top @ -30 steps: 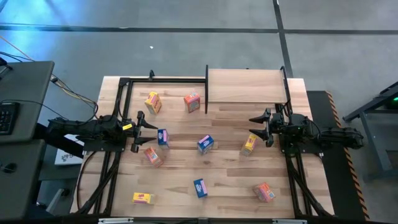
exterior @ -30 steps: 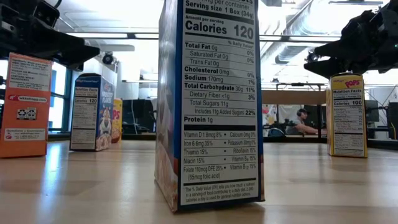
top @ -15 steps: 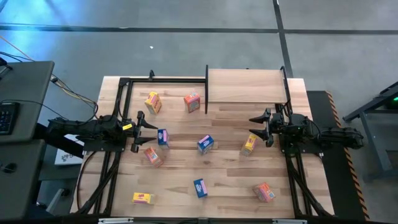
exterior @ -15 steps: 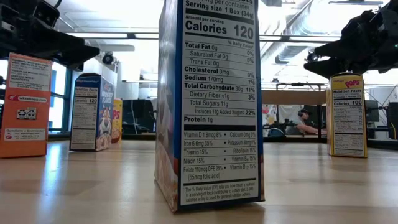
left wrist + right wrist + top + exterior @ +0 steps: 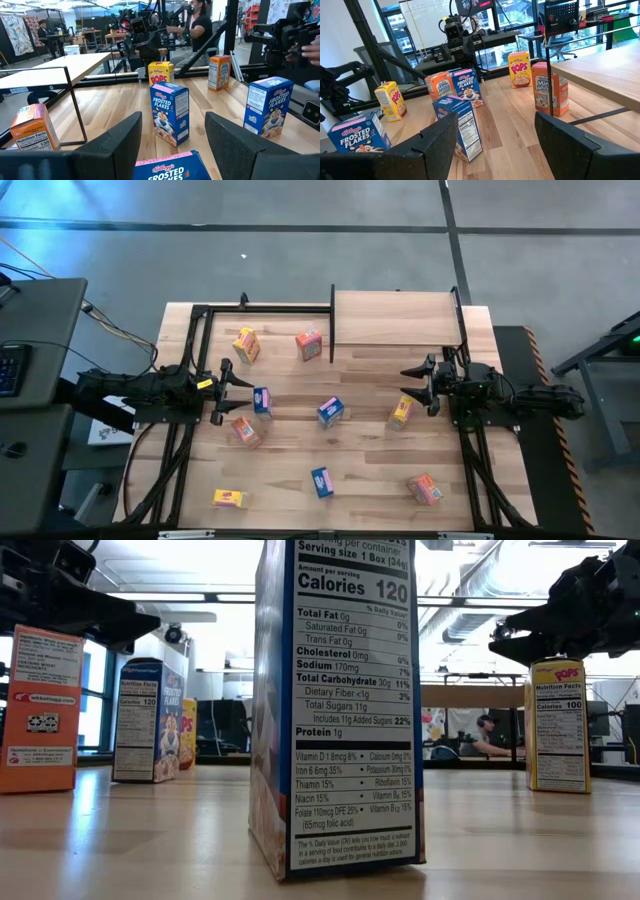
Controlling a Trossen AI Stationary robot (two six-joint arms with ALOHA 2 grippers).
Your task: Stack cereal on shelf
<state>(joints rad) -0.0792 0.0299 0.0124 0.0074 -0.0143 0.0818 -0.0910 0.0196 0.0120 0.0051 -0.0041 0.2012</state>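
Note:
Several small cereal boxes stand scattered on the slatted tabletop (image 5: pixel 360 450): yellow (image 5: pixel 246 344), orange (image 5: pixel 309 345), blue (image 5: pixel 331 411), yellow (image 5: pixel 401 412), orange (image 5: pixel 245 430), blue (image 5: pixel 321 481) and others near the front. The light wood shelf (image 5: pixel 397 318) stands raised at the far right, nothing on it. My left gripper (image 5: pixel 240 392) hovers open at the left side, pointing level toward the right, with a blue box (image 5: pixel 172 169) just in front of and below its fingers. My right gripper (image 5: pixel 405 385) hovers open at the right side, pointing left, beside the yellow box.
A black metal frame (image 5: pixel 260 308) runs along the far left edge and down both sides of the table. An orange box (image 5: pixel 424 489) and a yellow box (image 5: pixel 229 498) stand near the front edge. People sit and stand at desks in the room beyond the table.

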